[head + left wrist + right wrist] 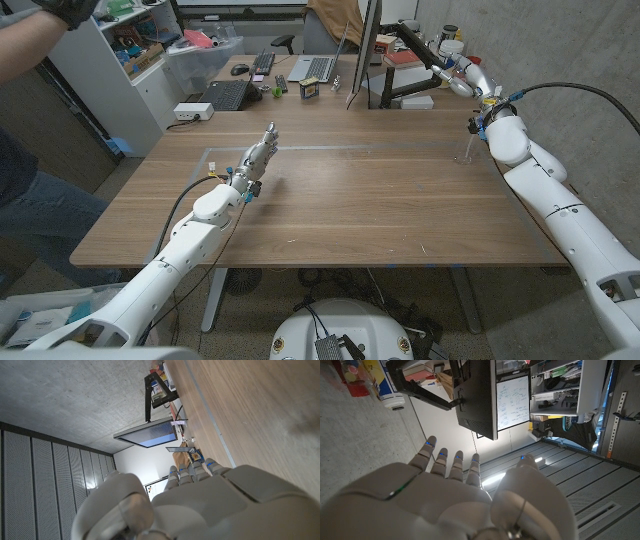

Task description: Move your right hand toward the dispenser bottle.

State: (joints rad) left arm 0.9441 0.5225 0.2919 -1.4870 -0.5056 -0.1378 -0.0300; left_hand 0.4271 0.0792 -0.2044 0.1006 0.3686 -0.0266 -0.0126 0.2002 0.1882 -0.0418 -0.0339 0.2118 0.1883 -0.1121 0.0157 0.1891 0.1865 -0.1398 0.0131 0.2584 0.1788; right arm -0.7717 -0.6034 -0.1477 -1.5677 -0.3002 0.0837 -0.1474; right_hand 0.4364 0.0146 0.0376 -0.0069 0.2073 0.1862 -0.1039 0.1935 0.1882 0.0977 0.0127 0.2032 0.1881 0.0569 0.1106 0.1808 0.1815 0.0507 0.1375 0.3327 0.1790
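We see one wooden counter (380, 210) with the robot's two arms reaching over it. The left hand (260, 155) sits over the counter's left-middle part, fingers stretched out together toward the far edge and holding nothing; in the left wrist view the same hand (200, 505) shows its palm side, with the fingers straight and the wood grain alongside.

The right hand (470, 78) is raised beyond the counter's far right corner, near the concrete wall. In the right wrist view this hand (455, 495) has its fingers spread and extended, thumb set apart, with nothing in its grasp.

We cannot pick out the dispenser bottle with any certainty; some small containers stand on a shelf by the wall near the right hand, too small to tell apart.

Behind the counter we count one upright monitor (365, 45), which also shows in the right wrist view (482, 397), two open laptops (318, 68), and one black keyboard (264, 63). One person (30, 190) stands at the left edge, one arm lifted.
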